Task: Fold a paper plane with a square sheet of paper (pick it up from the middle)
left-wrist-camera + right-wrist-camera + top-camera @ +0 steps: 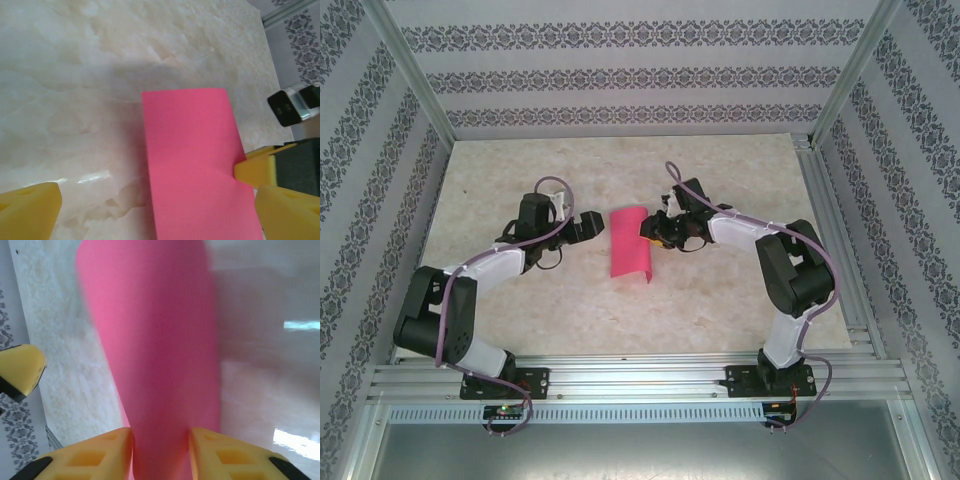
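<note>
Right gripper (161, 436): jaws stood part-way apart, astride one edge of the sheet of paper (628, 242). Whether they pinched it could not be told.
Left gripper (597, 223): jaws spread wide, holding nothing. It sat just beside the sheet at its 9 o'clock, with the right gripper at its 3 o'clock.
Sheet: magenta-pink, doubled over into a narrow oblong, long axis running 12 to 6 o'clock, its 3 o'clock side curving upward.
Table (720, 300): pale marbled top, sheet lying near its centre.
</note>
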`<control>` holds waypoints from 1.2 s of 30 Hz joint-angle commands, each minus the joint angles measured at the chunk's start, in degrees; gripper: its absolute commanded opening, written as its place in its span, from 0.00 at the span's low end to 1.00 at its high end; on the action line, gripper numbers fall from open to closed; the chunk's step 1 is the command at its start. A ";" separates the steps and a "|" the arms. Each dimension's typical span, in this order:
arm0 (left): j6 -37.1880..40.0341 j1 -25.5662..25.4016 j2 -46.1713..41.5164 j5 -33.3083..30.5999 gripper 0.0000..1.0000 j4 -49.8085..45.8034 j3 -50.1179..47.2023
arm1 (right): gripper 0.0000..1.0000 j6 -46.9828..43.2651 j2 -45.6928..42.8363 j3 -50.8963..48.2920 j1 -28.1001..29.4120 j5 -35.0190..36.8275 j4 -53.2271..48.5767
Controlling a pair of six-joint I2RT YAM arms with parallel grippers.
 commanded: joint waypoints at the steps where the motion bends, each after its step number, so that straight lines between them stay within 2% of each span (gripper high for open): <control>1: -2.62 -3.32 3.48 2.72 1.00 4.06 2.80 | 0.36 -0.63 -1.07 -2.22 -2.26 -2.84 3.50; 4: -3.99 -6.42 7.48 2.94 1.00 5.28 5.52 | 0.37 -0.16 -1.18 -5.94 -5.12 -3.99 6.96; 6: -4.35 -8.42 10.20 3.04 1.00 4.79 8.08 | 0.43 -1.59 -1.74 -6.74 -6.66 -5.50 6.19; 10: -4.24 -11.39 14.63 2.17 1.00 2.73 12.50 | 0.46 -3.80 -2.01 -8.48 -8.43 -4.78 4.74; 12: -4.97 -12.56 16.81 2.40 1.00 2.69 14.06 | 0.45 -4.30 -1.50 -9.01 -9.00 -5.76 4.85; 13: -5.23 -13.00 17.60 2.42 1.00 2.91 14.44 | 0.49 -4.80 -1.31 -8.89 -9.02 -6.08 4.61; 17: -7.35 -14.87 19.80 2.19 1.00 5.09 15.40 | 0.53 -6.99 -1.56 -7.81 -9.04 -4.77 0.50; 20: -7.50 -16.04 20.97 1.96 0.89 3.66 17.18 | 0.55 -8.27 -2.48 -7.42 -9.21 -3.32 -1.32; 23: -8.03 -16.73 21.22 1.68 0.84 3.66 17.64 | 0.55 -9.56 -2.75 -6.34 -9.39 -2.36 -4.04; 26: -8.08 -16.73 20.99 1.61 0.72 2.97 17.71 | 0.55 -10.30 -3.29 -6.21 -9.64 -0.39 -5.15; 27: -8.19 -16.79 20.82 1.80 0.70 3.21 17.54 | 0.54 -10.19 -3.30 -6.27 -9.84 0.16 -5.34; 28: -8.09 -16.74 20.58 1.88 0.70 3.04 17.49 | 0.54 -10.00 -3.15 -6.17 -10.07 -0.15 -5.41; 30: -7.75 -16.75 20.01 1.26 0.82 1.88 17.41 | 0.55 -9.64 -3.21 -6.16 -10.14 -0.17 -5.09; 31: -7.73 -16.72 19.79 1.38 0.83 1.74 17.40 | 0.55 -9.44 -3.24 -6.16 -10.19 0.00 -5.04; 34: -7.84 -16.75 19.17 1.39 0.84 1.77 16.80 | 0.55 -8.61 -3.55 -6.12 -10.26 0.49 -4.28; 36: -7.89 -16.72 18.78 1.69 0.80 2.05 16.39 | 0.55 -8.15 -3.64 -6.08 -10.27 0.66 -4.00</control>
